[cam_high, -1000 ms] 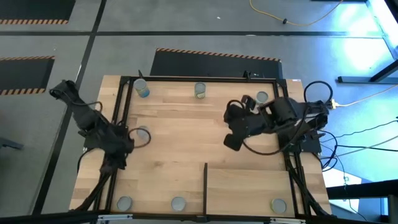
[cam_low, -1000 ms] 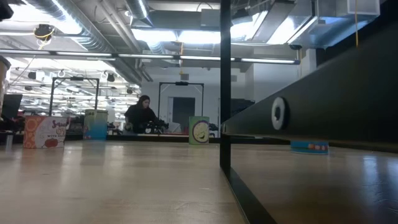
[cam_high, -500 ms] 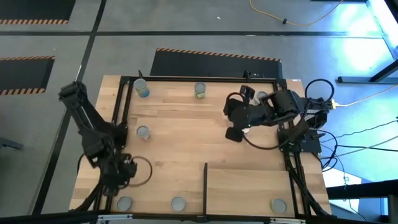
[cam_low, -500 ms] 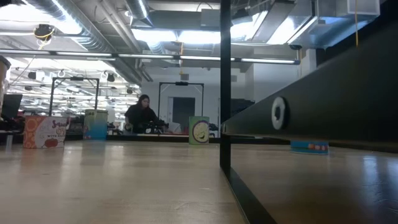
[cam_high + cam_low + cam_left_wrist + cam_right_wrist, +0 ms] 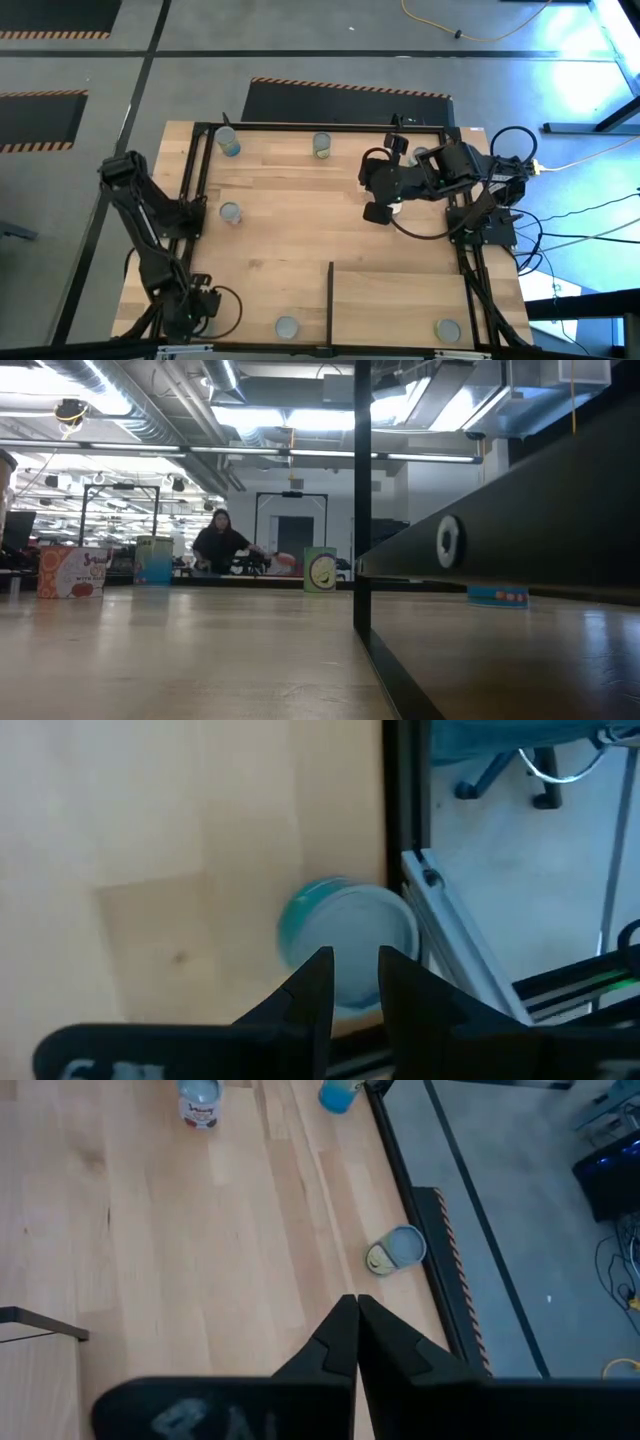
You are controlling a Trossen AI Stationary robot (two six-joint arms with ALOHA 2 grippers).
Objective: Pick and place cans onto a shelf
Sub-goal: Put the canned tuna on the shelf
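Note:
My left gripper is at the table's near left corner, its fingers a little apart, over a can with teal sides and a silver top. That can is hidden under the gripper in the high view. My right gripper is shut and empty above the table's far right part. Other cans stand upright on their bases at the far edge, at mid-left and at the near edge. One can stands on the shelf.
A thin black divider bar edges the shelf and shows as a post in the low view. A black frame runs around the tabletop. A person sits in the room behind the table.
My left gripper has swung from beside the mid-left can toward the table's near edge and now stands over the can in the near left corner. My right gripper has drawn back a little toward the far edge. No can has moved.

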